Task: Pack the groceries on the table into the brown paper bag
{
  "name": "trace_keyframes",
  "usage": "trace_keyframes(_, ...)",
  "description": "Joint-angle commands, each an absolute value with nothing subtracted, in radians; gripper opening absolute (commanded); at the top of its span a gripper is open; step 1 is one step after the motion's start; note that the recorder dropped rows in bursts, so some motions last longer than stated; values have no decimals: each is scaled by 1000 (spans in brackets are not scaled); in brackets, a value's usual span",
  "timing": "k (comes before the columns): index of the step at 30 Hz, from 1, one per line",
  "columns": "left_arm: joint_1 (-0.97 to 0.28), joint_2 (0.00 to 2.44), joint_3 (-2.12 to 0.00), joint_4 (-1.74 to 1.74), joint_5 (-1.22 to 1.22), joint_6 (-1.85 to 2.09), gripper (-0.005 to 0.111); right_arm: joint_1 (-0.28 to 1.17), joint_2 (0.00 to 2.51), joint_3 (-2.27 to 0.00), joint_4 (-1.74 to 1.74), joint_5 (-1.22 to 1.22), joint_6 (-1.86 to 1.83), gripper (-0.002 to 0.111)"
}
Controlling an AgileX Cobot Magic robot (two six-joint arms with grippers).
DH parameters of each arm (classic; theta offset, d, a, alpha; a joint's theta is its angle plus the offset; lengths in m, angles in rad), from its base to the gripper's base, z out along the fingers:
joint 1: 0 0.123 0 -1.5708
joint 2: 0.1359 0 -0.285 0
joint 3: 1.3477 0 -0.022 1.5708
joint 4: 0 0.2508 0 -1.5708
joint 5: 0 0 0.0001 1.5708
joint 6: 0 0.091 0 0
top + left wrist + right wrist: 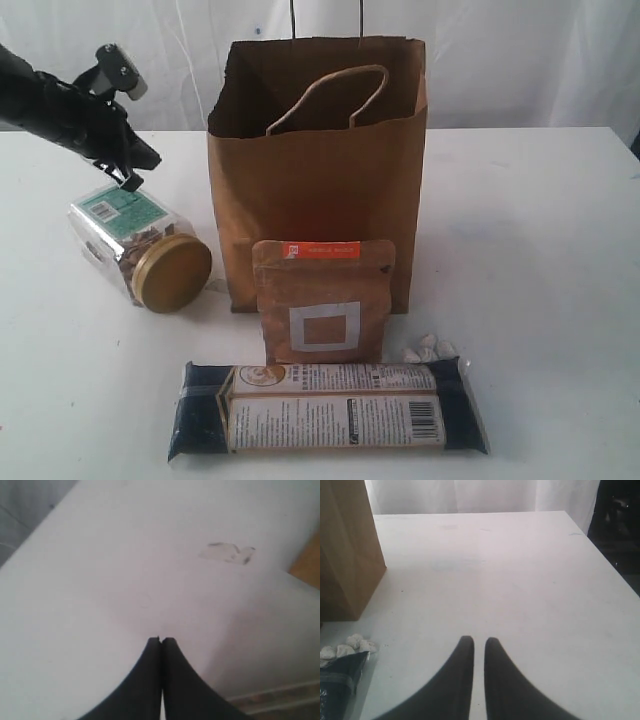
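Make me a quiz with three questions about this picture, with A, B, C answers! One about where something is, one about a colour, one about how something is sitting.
1. Where is the pouch? A in front of the bag; B inside it; C behind it.
2. What colour is the lid of the jar? A red; B blue; C gold.
3. How is the jar? A standing up; B lying on its side; C held in a gripper.
Answers: 1 A, the pouch stands before the bag's front wall. 2 C, the round lid facing us is gold. 3 B, it lies on the table with its lid pointing sideways.
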State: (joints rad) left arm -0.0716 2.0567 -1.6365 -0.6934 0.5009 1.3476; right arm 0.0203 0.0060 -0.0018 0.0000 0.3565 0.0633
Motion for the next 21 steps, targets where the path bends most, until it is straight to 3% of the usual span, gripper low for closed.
trace_keyframes(1, -72, 2051, -1642, -628, 666, 1367, 0, 23, 0, 0, 0, 350, 65, 8)
trace_keyframes(7, -70, 2005, -1642, -257, 705, 932, 0, 23, 0, 0, 0, 350, 65, 8)
trace_keyframes(11, -70, 2001, -1642, -40, 971, 775, 0, 23, 0, 0, 0, 350, 65, 8)
trace_keyframes(16, -72, 1979, -1595, -85, 1195, 756, 0, 23, 0, 0, 0, 350, 65, 8)
trace_keyframes(21, -72, 1906, -1590, -75, 1203, 639, 0, 23, 0, 0, 0, 350, 65, 8)
